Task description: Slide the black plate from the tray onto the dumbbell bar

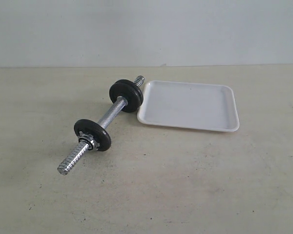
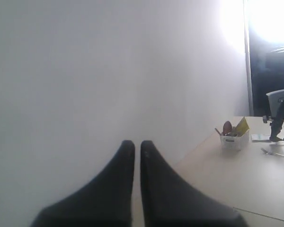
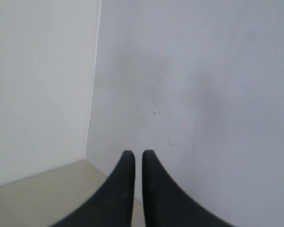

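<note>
we see the dumbbell bar (image 1: 109, 117) in bright chrome, its ends ridged with coarse thread. on the dumbbell bar sit matt black discs (image 1: 126, 95) and a chrome nut (image 1: 86, 142). beside the dumbbell bar, the tray (image 1: 190, 105) is plain glossy white. the desk (image 1: 185, 185) under the dumbbell bar is pale beige, faintly mottled. the wall (image 1: 146, 29) is off-white. the left pincer (image 2: 137, 146) and right pincer (image 3: 138, 156) are both black.

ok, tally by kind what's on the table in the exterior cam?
Black discs: 3 (one by the nut; the far-end stack looks like two, not certain)
Chrome bar: 1
Chrome nut: 1
White tray: 1
Total: 6
</note>
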Controlling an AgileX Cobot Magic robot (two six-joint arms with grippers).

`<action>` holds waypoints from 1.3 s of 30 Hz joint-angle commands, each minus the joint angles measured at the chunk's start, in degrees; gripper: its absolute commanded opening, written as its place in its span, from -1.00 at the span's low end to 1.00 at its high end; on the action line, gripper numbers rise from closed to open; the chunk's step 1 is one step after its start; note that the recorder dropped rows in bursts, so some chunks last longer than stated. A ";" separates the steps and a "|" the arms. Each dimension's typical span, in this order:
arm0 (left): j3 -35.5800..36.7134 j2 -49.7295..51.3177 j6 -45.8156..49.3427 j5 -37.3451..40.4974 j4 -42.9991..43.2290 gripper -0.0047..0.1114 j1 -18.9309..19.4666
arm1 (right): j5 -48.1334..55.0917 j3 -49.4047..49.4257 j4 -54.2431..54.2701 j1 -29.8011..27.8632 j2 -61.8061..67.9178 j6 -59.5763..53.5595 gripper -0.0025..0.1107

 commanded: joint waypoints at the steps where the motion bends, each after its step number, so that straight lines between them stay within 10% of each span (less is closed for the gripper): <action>1: 4.22 -5.15 -1.29 0.30 0.25 -0.84 -0.04 | -1.27 -0.01 0.00 -0.17 -5.89 0.34 -0.89; 22: 37.03 -18.97 -1.29 -17.41 19.92 -0.84 -0.04 | -19.46 17.54 -18.84 -0.05 -13.77 0.52 -0.89; 33: 46.69 -28.75 -1.72 -20.10 23.18 -0.84 5.42 | -39.61 49.22 8.13 -0.05 -19.69 -13.26 -0.89; 39: 49.14 -30.85 -9.59 -18.64 26.68 -0.84 11.17 | -40.18 62.77 42.49 -0.05 -19.69 -42.57 -0.89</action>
